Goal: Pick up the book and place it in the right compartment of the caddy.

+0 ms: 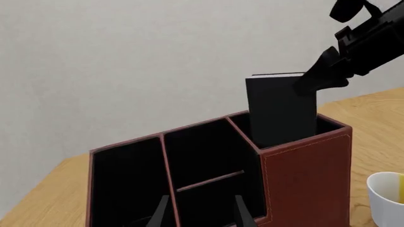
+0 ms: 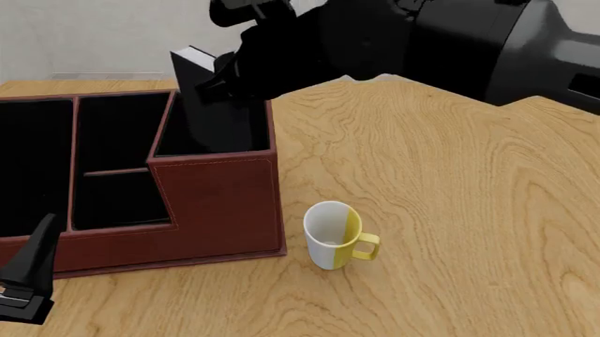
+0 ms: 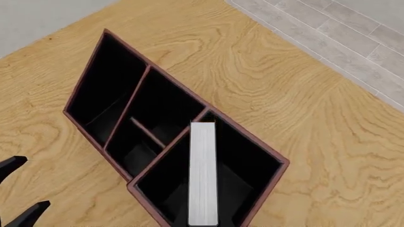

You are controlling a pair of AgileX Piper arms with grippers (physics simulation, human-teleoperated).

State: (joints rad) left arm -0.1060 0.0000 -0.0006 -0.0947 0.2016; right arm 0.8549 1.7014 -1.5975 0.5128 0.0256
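Near far left corner of worktop (image 2: 450, 182): one caddy (image 2: 216, 203), four black-lined sections counted. One book (image 1: 281, 111) hangs from right tool, partly lowered into right compartment (image 2: 211, 130), top sticking out above rim. Right tool (image 2: 218, 78) at book's top, gripping it. Left tool (image 1: 198, 213) open, holds nothing, near caddy's front. One mug (image 2: 334, 235), white and yellow, just beside caddy.

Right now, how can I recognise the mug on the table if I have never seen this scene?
Find the large reddish-brown caddy on the wooden table. The mug stands on the table beside its tall right corner. It is small and white with a yellow side and handle, the only brightly coloured thing.
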